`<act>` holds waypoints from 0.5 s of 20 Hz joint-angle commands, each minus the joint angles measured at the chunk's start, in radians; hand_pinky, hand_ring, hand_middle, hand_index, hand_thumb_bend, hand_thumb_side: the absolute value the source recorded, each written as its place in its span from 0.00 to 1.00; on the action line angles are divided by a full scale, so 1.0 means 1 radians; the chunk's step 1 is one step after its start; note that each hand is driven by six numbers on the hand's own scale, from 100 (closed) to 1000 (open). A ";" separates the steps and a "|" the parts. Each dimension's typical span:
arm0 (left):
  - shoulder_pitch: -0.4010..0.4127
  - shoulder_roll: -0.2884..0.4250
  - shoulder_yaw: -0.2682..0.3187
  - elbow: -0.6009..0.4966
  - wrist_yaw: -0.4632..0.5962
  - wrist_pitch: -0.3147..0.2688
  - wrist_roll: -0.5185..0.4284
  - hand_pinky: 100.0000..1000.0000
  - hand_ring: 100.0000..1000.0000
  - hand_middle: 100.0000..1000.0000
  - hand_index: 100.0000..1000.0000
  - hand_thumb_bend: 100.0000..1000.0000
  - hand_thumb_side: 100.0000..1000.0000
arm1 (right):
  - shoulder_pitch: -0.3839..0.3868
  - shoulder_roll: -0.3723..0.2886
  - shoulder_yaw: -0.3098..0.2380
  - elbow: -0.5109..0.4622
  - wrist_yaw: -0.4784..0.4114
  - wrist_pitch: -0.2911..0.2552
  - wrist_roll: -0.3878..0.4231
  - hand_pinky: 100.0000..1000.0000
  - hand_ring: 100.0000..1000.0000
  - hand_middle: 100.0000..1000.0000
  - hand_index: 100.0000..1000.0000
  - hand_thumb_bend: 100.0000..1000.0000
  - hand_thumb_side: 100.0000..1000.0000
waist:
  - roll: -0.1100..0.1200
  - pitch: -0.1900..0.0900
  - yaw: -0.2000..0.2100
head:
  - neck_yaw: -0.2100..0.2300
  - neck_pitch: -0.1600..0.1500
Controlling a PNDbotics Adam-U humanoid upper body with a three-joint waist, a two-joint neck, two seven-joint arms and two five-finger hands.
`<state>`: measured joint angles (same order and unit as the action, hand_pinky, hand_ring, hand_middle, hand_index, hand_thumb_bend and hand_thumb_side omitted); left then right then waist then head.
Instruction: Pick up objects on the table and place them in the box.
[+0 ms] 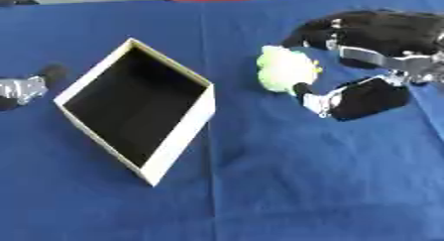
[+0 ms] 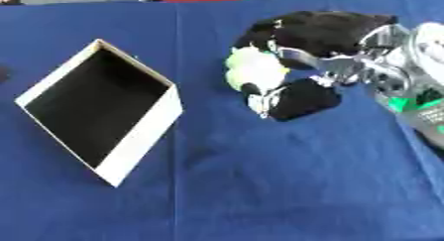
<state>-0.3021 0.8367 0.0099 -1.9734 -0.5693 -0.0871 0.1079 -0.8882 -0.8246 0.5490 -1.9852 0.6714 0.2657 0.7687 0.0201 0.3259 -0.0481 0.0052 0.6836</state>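
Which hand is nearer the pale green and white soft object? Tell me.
Right. The right hand is open above the pale green and white soft object; the left hand sits far off, beyond the open white cardboard box.

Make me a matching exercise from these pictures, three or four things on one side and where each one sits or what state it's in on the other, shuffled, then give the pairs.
Things:
1. box
2. pale green object
3. right hand
4. left hand

States:
A. at the view's left edge, beside the box
B. fingers and thumb open above the green object
C. open-topped, dark inside, nothing in it
D. right of the box, on the table below a hand

Pairs: 1-C, 2-D, 3-B, 4-A
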 commanded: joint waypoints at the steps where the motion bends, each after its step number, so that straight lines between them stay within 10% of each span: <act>1: -0.004 0.022 0.018 -0.005 -0.001 0.001 0.004 0.48 0.64 0.64 0.78 0.50 0.60 | -0.017 -0.021 -0.008 -0.015 0.020 0.000 0.012 1.00 1.00 0.94 1.00 0.00 0.74 | 0.002 -0.022 0.001 | -0.003 -0.003; 10: -0.003 0.018 0.021 -0.007 0.000 0.003 0.008 0.48 0.64 0.63 0.78 0.52 0.61 | -0.018 -0.017 -0.006 -0.015 0.049 0.011 0.030 1.00 1.00 0.94 1.00 0.02 0.75 | 0.004 -0.020 0.002 | 0.008 0.028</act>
<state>-0.3000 0.8360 0.0103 -1.9734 -0.5693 -0.0852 0.1104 -0.8886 -0.8244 0.5525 -1.9852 0.7092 0.2755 0.7939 0.0231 0.3259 -0.0476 0.0086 0.6961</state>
